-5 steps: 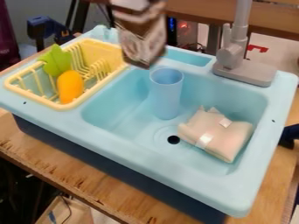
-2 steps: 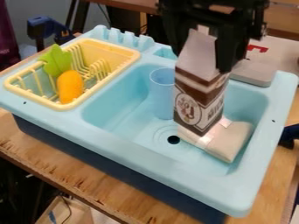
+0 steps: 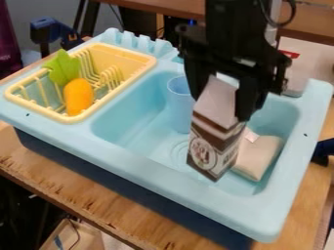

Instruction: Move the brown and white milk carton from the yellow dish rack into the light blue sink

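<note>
The fingers (image 3: 247, 101), parted by its width, grip the carton (image 3: 214, 146) top-end up, long axis slightly off upright.

Arm (image 3: 232, 29): matte black throughout, with a blocky upright section above a broader, stepped crosspiece (image 3: 228, 57) with knobbly, uneven ends. Gripper (image 3: 220, 106): likewise black, fitted with two long, flat-sided fingers (image 3: 249, 97) of plain slab form. One thin black cable (image 3: 281, 24) forms a rounded loop beside the upper housing.
</note>
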### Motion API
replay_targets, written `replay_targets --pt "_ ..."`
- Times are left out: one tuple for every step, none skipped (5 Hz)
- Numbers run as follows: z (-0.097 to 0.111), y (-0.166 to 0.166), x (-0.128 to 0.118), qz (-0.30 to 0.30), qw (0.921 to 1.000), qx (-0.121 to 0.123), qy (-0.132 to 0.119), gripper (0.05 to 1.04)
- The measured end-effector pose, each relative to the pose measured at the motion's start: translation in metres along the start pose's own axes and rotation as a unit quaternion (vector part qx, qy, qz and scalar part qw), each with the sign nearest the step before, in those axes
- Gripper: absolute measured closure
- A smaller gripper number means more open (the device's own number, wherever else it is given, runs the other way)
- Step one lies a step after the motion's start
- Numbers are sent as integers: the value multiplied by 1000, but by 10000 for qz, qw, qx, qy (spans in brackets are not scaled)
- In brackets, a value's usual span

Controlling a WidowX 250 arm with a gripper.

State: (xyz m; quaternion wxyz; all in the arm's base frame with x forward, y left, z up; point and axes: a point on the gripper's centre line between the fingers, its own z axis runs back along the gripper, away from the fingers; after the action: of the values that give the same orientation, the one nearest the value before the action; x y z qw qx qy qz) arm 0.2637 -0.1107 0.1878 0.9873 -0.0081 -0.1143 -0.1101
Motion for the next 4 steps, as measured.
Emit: replay_targets --pt "-20 -3 0 -41 9998 -24 217 268" --pt "-29 -10 3 -127 9995 -191 210 268" --pt "-31 -14 6 -187 9992 -347 97 196" --pt "-33 -13 4 -91 9993 -313 164 70"
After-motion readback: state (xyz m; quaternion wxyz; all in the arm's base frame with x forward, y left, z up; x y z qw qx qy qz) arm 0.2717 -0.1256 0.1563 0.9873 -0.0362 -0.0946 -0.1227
